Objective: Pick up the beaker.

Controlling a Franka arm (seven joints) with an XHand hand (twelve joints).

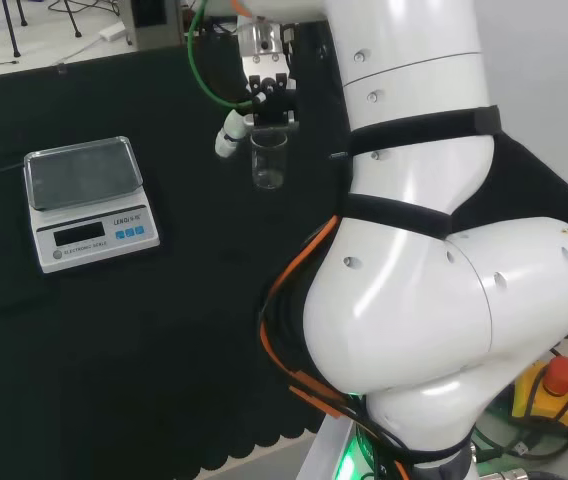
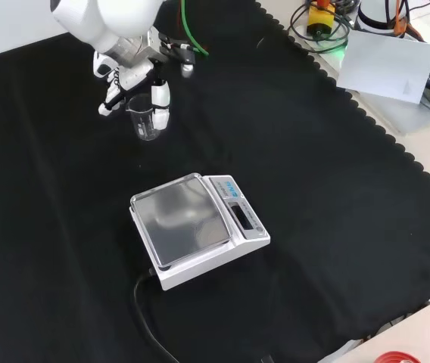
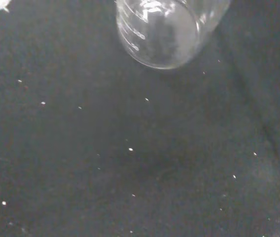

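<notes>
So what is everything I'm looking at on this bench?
Beaker: one, clear, upright, at the hand, far end of the cloth in the front view.
Scale: one, white with a grey pan, middle of the cloth; a black cable runs from it.
Cloth: one, black, covering the bench.
Red button on a yellow box: one, off the cloth beside the arm's base.
Arm: one, white.
Hand: one, black and white, fingers around the beaker's upper part.

Small clear glass beaker (image 1: 268,164), printed graduation marks on its side, upright and looking empty, up near the far end of the black desk (image 2: 336,197) in the front view.
</notes>
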